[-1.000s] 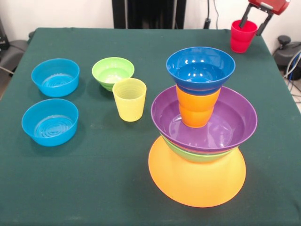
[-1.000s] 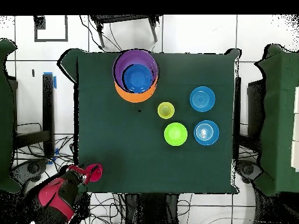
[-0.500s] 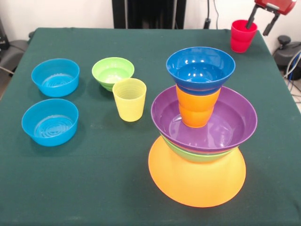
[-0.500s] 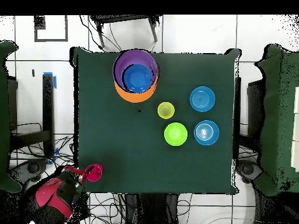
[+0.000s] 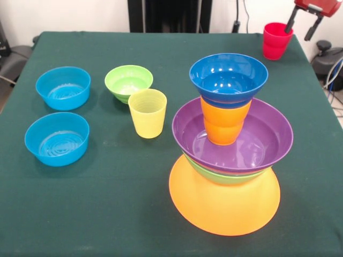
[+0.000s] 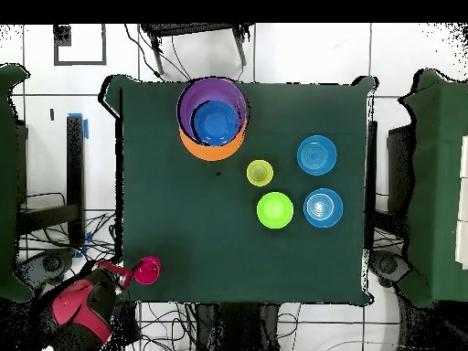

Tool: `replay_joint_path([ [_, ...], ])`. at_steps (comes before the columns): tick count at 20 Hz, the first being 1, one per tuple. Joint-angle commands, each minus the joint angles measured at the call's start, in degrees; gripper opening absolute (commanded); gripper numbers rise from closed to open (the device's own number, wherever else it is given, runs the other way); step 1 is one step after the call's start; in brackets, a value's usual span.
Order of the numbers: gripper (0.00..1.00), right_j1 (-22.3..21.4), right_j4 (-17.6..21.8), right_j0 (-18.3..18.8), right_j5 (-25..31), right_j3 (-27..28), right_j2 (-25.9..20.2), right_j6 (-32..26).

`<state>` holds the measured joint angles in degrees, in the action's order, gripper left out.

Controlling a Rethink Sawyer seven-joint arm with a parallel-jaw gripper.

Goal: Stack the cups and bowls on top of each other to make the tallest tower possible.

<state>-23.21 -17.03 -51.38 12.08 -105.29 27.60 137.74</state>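
On table point(image 5: 107, 214): three loose bowls point(image 5: 63, 88), two loose cups point(image 5: 147, 113), one tower point(image 5: 228, 144).

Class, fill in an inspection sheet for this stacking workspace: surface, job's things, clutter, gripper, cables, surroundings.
Surface: dark green cloth-covered table.
Job's things: tower of an upturned huge orange plastic bowl, a large green bowl, a large purple bowl, an orange ribbed cup and a small dark blue bowl on top. Loose: translucent yellow cup, small green bowl, two light blue bowls, red cup at the table's corner.
Clutter: nothing seen.
Gripper: red gripper beside the red cup, jaws open, holding nothing.
Cables: loose cables on the floor.
Surroundings: white tiled floor; dark furniture around the table.
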Motion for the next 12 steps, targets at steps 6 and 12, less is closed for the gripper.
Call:
replay_joint_path([
  [6,1.00,4.0,-1.9,-1.0,2.0,-0.3,-6.3,9.8],
  [12,1.00,4.7,-2.1,-1.3,1.0,-0.4,-6.4,10.0],
])
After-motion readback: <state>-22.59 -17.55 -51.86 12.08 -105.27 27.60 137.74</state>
